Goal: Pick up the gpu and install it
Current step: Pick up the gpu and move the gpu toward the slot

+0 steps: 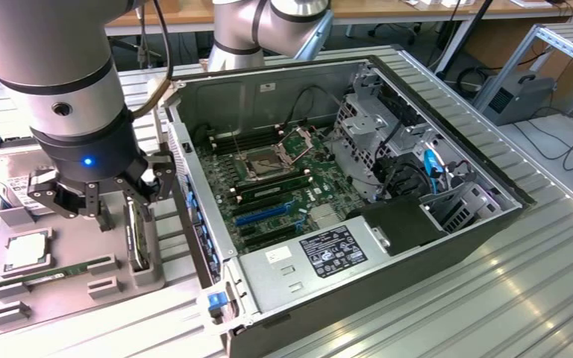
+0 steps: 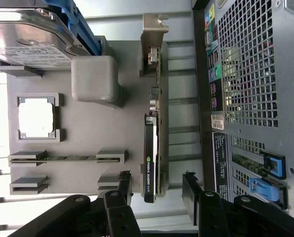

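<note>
Exterior view, starting from its left: a gray tray lies on the ribbed metal counter and carries loose parts. A hard drive sits at the tray's far end, a square CPU lies nearer the camera, and a narrow RAM stick rests in its clips nearer still.

The arm's gripper hangs over the tray's case-side edge, and the gpu stands there on its long edge in a slot, thin and dark.

To the exterior view's right is the open computer case. Its motherboard is exposed, with the CPU socket near the middle and the power supply at the near end.

The wrist view looks down on the same tray, showing the hard drive, the CPU and the RAM stick. The gpu lies between the tray's block and the meshed back of the case, with its silver bracket at the far end. The gripper straddles the card's near end. Its fingers are spread wide, one on each side, with a gap between each and the card, so nothing is held.
</note>
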Robot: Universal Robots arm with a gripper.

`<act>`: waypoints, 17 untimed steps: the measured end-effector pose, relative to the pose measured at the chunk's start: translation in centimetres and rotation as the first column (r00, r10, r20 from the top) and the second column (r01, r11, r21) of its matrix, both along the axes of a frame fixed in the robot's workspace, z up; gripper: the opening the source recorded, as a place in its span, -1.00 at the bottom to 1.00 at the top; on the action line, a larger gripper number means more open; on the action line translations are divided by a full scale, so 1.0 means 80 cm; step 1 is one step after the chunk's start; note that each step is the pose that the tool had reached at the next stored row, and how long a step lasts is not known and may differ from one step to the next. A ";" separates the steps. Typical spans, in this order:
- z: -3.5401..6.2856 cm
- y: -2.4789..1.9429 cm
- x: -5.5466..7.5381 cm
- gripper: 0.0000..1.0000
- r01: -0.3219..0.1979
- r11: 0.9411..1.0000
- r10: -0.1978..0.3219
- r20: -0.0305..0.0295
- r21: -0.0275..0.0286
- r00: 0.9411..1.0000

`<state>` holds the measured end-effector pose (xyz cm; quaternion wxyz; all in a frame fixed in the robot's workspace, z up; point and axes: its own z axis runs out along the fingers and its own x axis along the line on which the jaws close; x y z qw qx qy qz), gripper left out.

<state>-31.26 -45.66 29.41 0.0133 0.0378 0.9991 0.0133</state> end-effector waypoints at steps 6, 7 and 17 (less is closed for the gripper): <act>-0.002 0.0000 0.000 0.08 0.000 1.000 0.000 0.000 0.000 1.000; -0.002 0.0000 0.000 0.08 0.000 1.000 0.000 0.000 0.000 1.000; -0.006 0.0000 0.000 0.08 0.000 1.000 0.000 0.000 0.000 1.000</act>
